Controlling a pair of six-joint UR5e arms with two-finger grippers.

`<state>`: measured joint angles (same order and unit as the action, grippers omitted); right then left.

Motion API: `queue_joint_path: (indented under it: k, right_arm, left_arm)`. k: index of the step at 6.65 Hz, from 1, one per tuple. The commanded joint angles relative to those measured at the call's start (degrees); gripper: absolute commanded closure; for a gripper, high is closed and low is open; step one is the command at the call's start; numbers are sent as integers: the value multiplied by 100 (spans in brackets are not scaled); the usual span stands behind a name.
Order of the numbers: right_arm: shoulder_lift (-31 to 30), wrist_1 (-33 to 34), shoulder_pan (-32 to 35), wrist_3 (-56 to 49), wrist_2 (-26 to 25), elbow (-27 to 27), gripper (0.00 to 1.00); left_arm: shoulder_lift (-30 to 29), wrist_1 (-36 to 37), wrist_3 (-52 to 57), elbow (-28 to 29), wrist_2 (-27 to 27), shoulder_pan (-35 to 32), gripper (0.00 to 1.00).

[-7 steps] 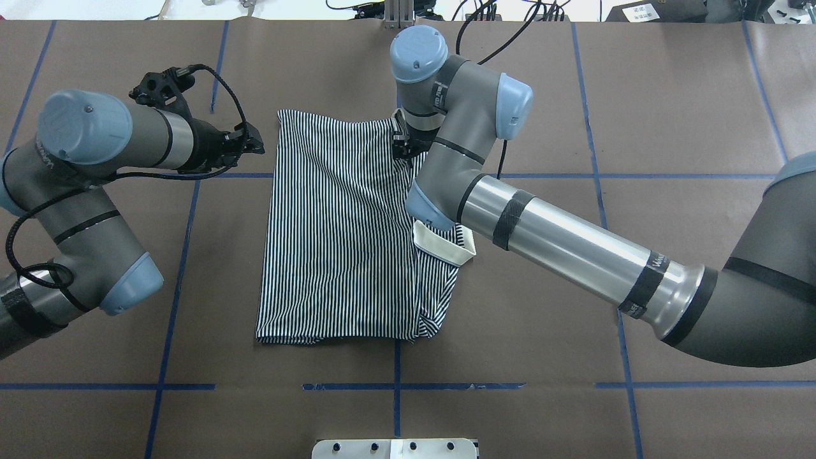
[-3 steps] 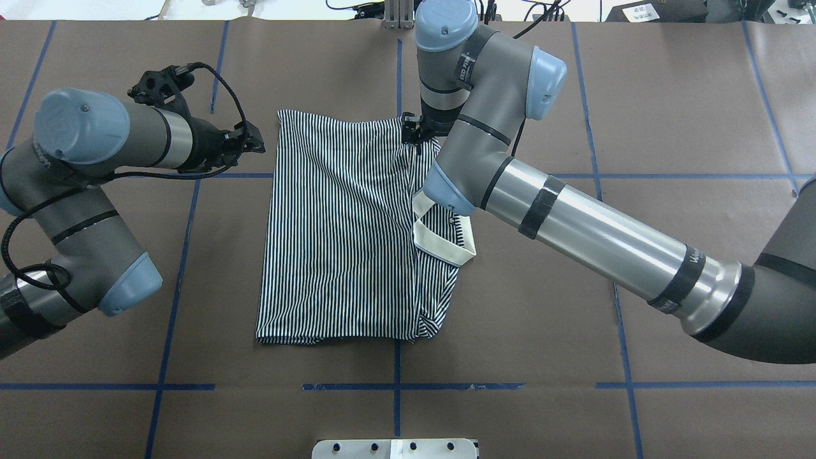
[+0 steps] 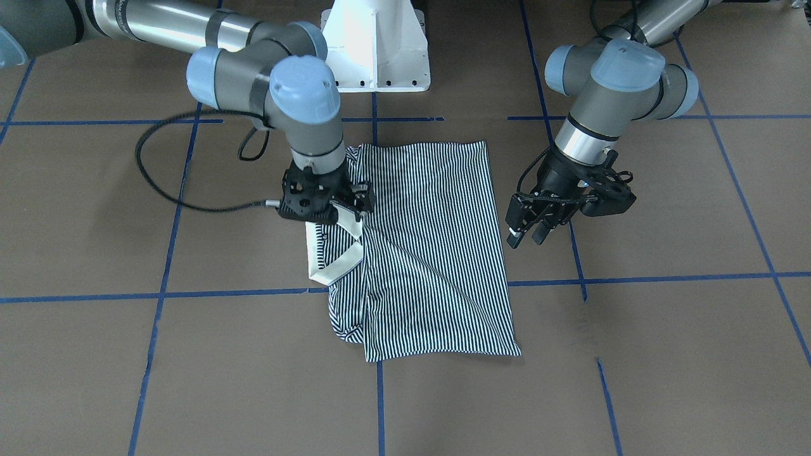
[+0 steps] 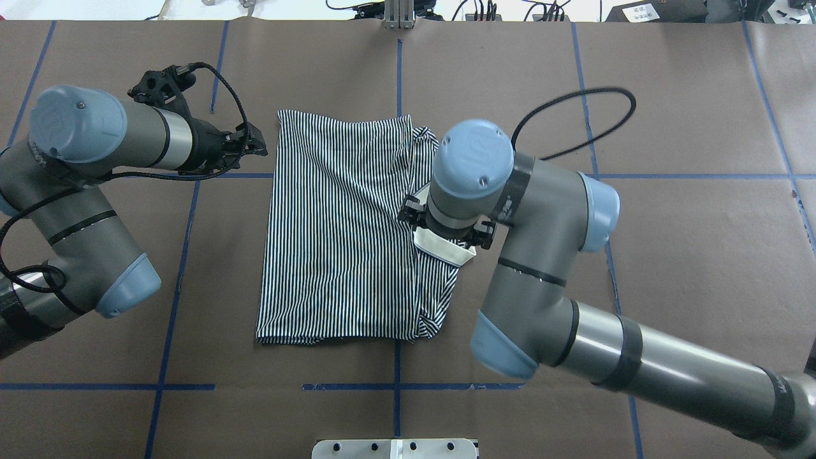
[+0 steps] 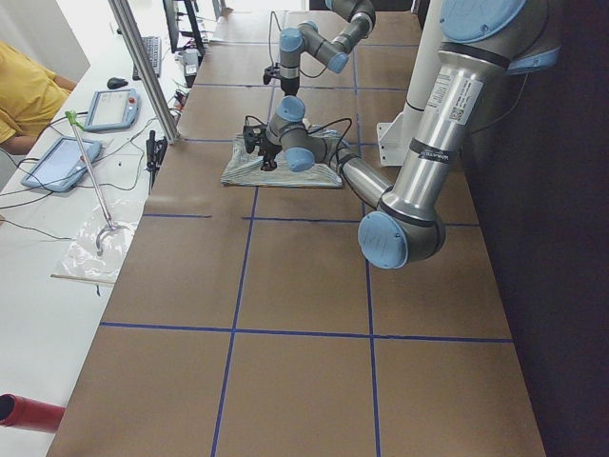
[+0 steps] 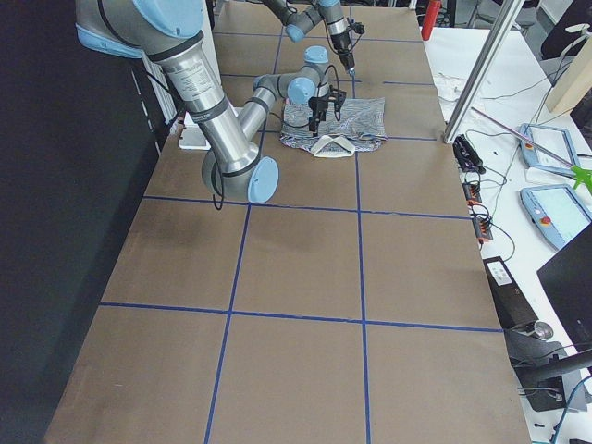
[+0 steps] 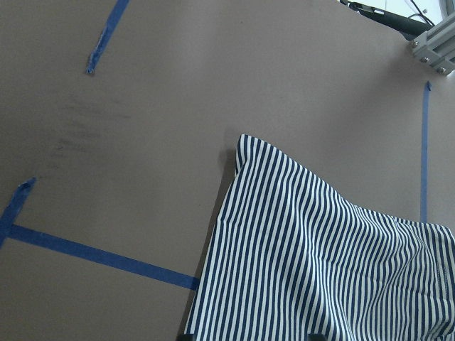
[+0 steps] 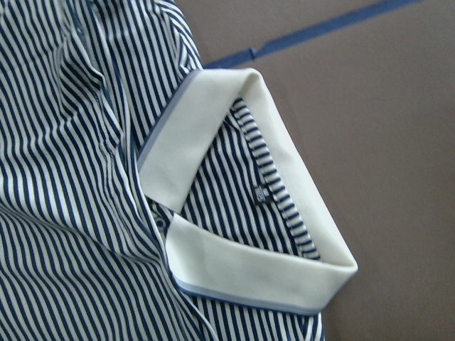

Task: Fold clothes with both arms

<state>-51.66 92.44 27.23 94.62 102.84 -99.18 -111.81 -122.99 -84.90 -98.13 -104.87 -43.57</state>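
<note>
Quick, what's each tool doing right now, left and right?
Left tool: open, empty, beside the shirt.
Right tool: open, empty; it hangs over the collar, which lies free in the wrist view.

striped shirt (image 7: 320,263) corner | brown table (image 7: 213,78) | blue tape (image 7: 92,252)

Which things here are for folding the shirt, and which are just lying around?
For the job: striped polo shirt, left end effector, right end effector.
Just lying about: white pedestal base, tablets on the side bench.
</note>
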Motion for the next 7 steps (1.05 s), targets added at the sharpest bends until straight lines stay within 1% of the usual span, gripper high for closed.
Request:
queue_joint_path:
  k: [1,3,4,6,7]
  right_arm:
    - [-196,-7,-785,1956,-780,-260,14]
    - [-196,-15,-1148,2488,-827,-181,19]
    - [-204,-7,-1228,2508,-836,-172,20]
    - [-178,-76,-1133,2474,-854,47,23]
    - [-178,-303,-1132,2508,-854,231,23]
  left_arm:
    - [1,4,0,-4,-7,-3,38]
    - [1,4,-18,-4,-7,6,38]
    - [1,4,-18,-4,-7,6,38]
    - [1,4,-18,-4,-7,6,38]
    - [-7,4,-18,-13,-7,24,38]
